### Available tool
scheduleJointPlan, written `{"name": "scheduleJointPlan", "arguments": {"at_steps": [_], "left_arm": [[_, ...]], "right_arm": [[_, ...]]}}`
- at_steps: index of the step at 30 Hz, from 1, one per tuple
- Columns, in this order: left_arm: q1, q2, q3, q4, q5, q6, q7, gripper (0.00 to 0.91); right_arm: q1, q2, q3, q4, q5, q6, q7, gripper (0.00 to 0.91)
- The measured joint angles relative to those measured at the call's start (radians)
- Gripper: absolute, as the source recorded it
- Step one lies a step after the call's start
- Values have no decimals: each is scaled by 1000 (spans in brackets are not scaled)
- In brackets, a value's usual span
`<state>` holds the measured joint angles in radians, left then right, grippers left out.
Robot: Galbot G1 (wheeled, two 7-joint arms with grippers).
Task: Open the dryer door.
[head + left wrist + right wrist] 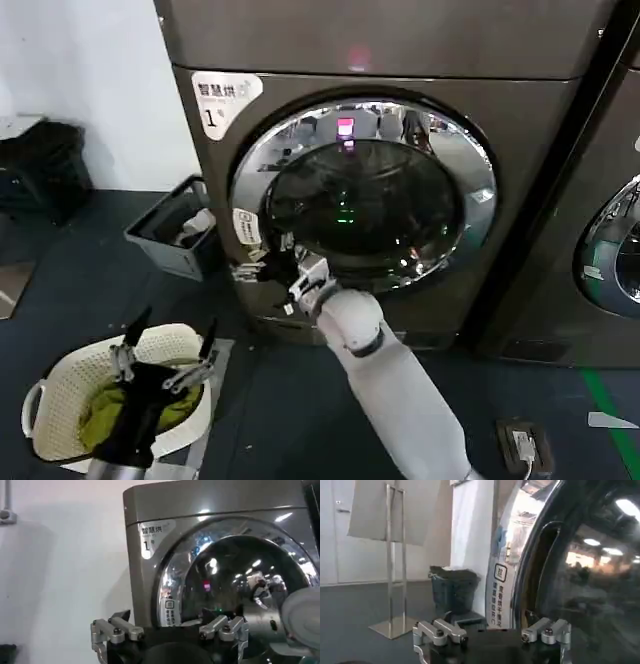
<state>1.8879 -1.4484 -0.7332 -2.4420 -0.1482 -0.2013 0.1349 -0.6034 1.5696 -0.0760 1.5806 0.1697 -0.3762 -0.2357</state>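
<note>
Head view: the dryer door (365, 190) sits closed against the front of the bronze-grey machine (500, 120) marked with a white "1" sticker (222, 100). I have the right gripper (283, 270) at the door's lower left chrome rim; in the right wrist view its fingers (442, 631) are spread apart and grasp nothing, with the rim edge just beside one of them. My left gripper (168, 345) hangs released over the white laundry basket (45, 415), well apart from the door. A grey bin (165, 245) stands beside the machine.
</note>
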Motion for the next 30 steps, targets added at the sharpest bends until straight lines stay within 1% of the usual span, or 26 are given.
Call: {"name": "scheduleJointPlan", "arguments": {"at_steps": [22,27,30], "left_arm": [[1,-1,4,-6,0,-2,1,907],[0,-1,4,-6,0,-2,1,907],[0,-1,4,-6,0,-2,2,907]], "right_arm": [[40,39,-7,-56,8,-10,19,907],[37,39,4,-51,52,-19,-31,907],[31,39,8,-39,60,-22,-75,907]]}}
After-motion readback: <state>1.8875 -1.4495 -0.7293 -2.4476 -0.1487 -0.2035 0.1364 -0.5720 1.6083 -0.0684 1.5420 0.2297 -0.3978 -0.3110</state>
